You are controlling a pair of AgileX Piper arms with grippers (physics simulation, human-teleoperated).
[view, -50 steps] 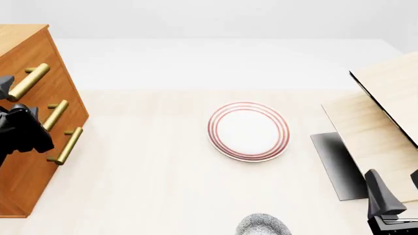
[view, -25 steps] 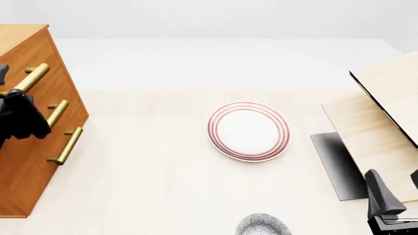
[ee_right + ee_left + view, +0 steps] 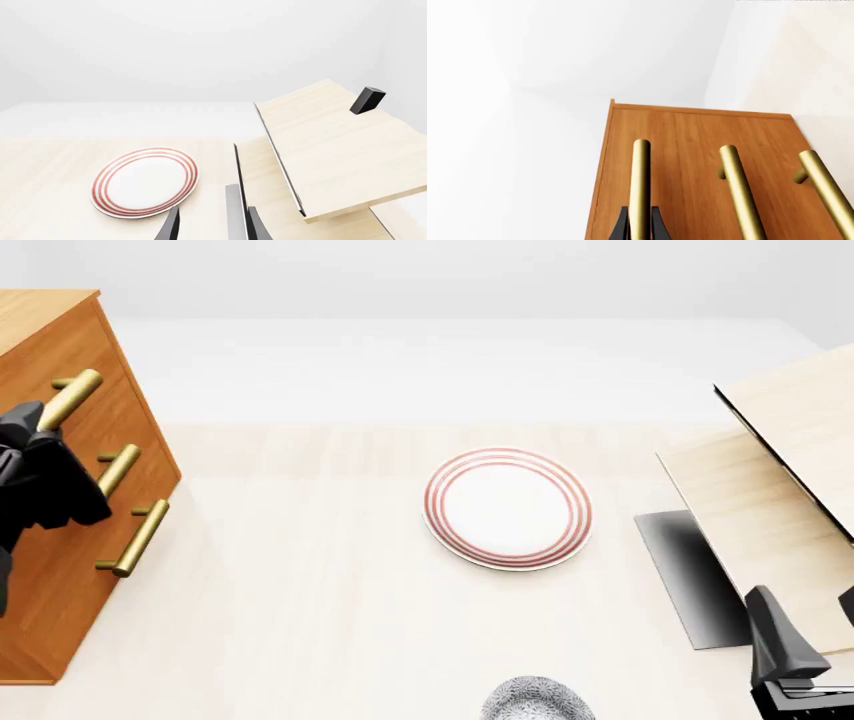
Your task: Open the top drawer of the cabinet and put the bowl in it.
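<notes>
The cabinet [image 3: 74, 540] stands at the table's left, all three drawers closed. My left gripper [image 3: 32, 432] is at the near end of the top drawer's brass handle [image 3: 70, 398]. In the left wrist view its fingertips [image 3: 622, 226] press both sides of that handle [image 3: 640, 185], so the left gripper [image 3: 640, 227] is shut on it. The speckled bowl [image 3: 538, 701] sits at the table's front edge, partly cut off by the frame. My right gripper [image 3: 814, 635] rests open at the front right, apart from the bowl; the right gripper [image 3: 213, 225] holds nothing.
A white plate with red rings [image 3: 507, 507] lies mid-table, and also shows as the plate [image 3: 145, 181] in the right wrist view. Pale wooden boards [image 3: 781, 480] slope up at the right over a grey pad [image 3: 678, 575]. The two lower handles [image 3: 134, 537] jut from the cabinet.
My left gripper rose a little, then came down and right onto the top handle and now grips its near end. The drawer has not moved. The right arm stays still.
</notes>
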